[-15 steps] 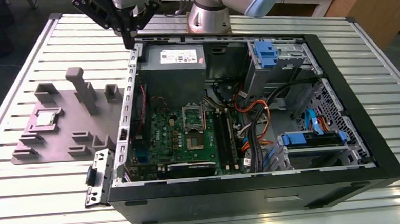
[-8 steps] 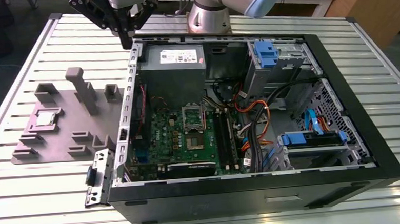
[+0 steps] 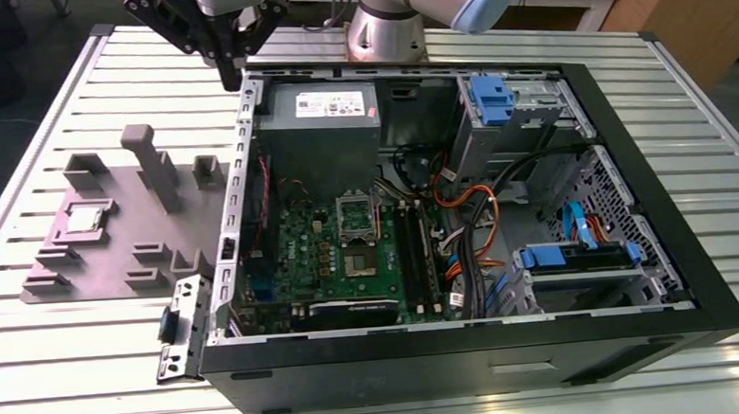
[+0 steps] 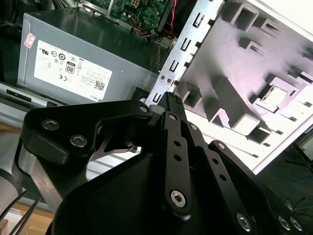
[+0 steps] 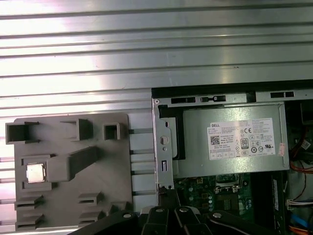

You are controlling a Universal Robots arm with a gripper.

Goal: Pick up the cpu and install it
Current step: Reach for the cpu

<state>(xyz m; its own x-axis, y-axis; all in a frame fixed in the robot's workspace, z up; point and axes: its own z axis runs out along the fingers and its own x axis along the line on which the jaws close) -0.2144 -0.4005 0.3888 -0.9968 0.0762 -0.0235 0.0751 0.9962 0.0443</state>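
The cpu (image 3: 86,219) is a small silvery square lying in a recess of the grey fixture plate (image 3: 169,238), at the exterior view's left of the open computer case (image 3: 479,355). It also shows as the cpu (image 5: 35,173) in the first wrist view and the cpu (image 4: 278,94) in the second wrist view. My gripper (image 3: 230,80) hangs above the case's back corner nearest the fixture, well away from the cpu, shut with nothing in it. Its tip shows as gripper (image 4: 168,99) and gripper (image 5: 167,194). The socket (image 3: 356,232) sits on the green board inside the case.
A grey power supply (image 3: 320,105) with a white label fills the case's back corner. Cables (image 3: 472,221) and blue drive bays (image 3: 575,253) crowd the exterior view's right half. One tall peg rises from the fixture. The slatted metal table (image 3: 36,120) lies all around.
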